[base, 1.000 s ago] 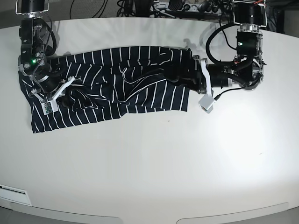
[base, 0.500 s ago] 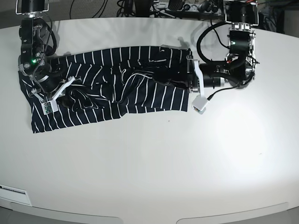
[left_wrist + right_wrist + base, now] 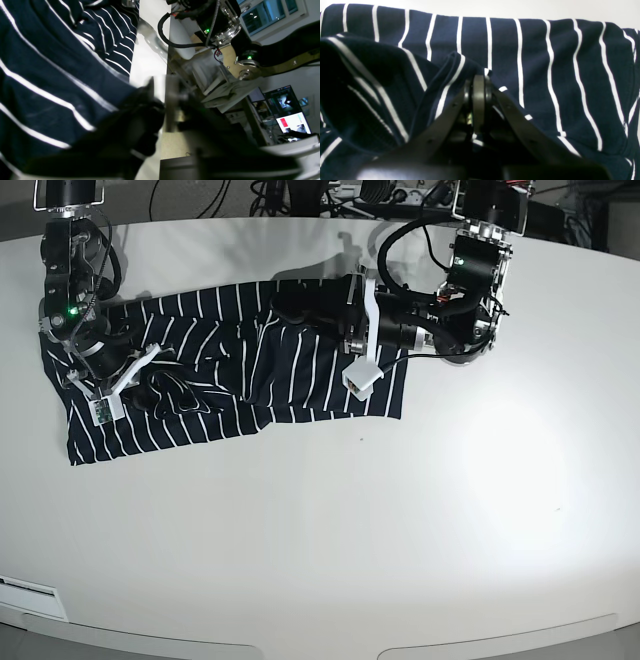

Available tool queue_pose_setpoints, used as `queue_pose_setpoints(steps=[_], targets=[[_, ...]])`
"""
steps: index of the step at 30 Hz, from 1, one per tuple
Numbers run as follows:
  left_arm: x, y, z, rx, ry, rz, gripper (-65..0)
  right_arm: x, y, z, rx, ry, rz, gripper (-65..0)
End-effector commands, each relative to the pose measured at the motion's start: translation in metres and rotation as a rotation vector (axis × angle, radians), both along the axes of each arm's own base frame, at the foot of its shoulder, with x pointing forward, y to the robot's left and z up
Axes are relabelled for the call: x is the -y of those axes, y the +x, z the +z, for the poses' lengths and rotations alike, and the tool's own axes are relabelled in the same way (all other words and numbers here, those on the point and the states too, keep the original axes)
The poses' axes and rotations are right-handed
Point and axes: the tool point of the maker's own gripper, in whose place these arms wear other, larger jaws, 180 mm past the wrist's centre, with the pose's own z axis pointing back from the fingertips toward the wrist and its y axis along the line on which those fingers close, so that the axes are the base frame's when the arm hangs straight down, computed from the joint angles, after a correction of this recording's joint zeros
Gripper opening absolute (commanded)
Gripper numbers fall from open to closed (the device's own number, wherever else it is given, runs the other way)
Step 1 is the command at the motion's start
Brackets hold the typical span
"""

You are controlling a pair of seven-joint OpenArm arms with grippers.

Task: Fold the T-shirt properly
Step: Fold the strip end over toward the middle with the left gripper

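Note:
The T-shirt (image 3: 320, 385), dark navy with thin white stripes, lies rumpled across the far left of the white table (image 3: 400, 530). My left gripper (image 3: 283, 305) reaches in from the right over the shirt's upper middle. In the blurred left wrist view its fingers (image 3: 161, 100) are almost together, with the T-shirt (image 3: 50, 75) beside the left finger. My right gripper (image 3: 155, 380) rests on the shirt's left part. In the right wrist view it (image 3: 478, 82) is shut, with a raised fold of the T-shirt (image 3: 532, 50) pinched at its tips.
Cables and equipment (image 3: 330, 195) crowd the far table edge behind the shirt. The left arm's body (image 3: 440, 330) is held high over the shirt's right end. The shirt's left edge is close to the table's left rim (image 3: 20, 330).
My left arm has swept leftward across the shirt, from its right end to its upper middle, and its jaws have nearly closed. The right arm has stayed put.

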Motion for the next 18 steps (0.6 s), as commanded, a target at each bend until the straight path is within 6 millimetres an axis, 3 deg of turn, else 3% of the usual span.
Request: queue_pose_setpoints(steps=[1,3,8,10,13,18], targets=[[0.001,0.009,0.016,0.052,-0.036,0.002,-40.7,0.003,-0.024,-0.021,-0.130,-0.052,0.027,-65.0],[0.001,0.014,0.019,0.072,-0.035,0.001,-30.0,0.003,-0.024,-0.021,-0.130,-0.052,0.027,-65.0],[0.001,0.034,0.035,0.143,-0.036,0.001,-29.7,0.003,-0.024,-0.021,-0.131,-0.052,0.028,-65.0],[-0.001,0.043,0.042,0.173,-0.036,0.010,-37.4,0.003,-0.024,-0.021,-0.130,-0.052,0.028,-65.0],[-0.007,0.057,0.043,0.211,-0.001,0.038,-65.0,0.003,-0.024,-0.021,-0.130,-0.052,0.027,-65.0],[-0.018,0.071,0.012,0.258,0.188,0.086,-65.0,0.003,-0.024,-0.021,-0.130,-0.051,0.027,-65.0]])
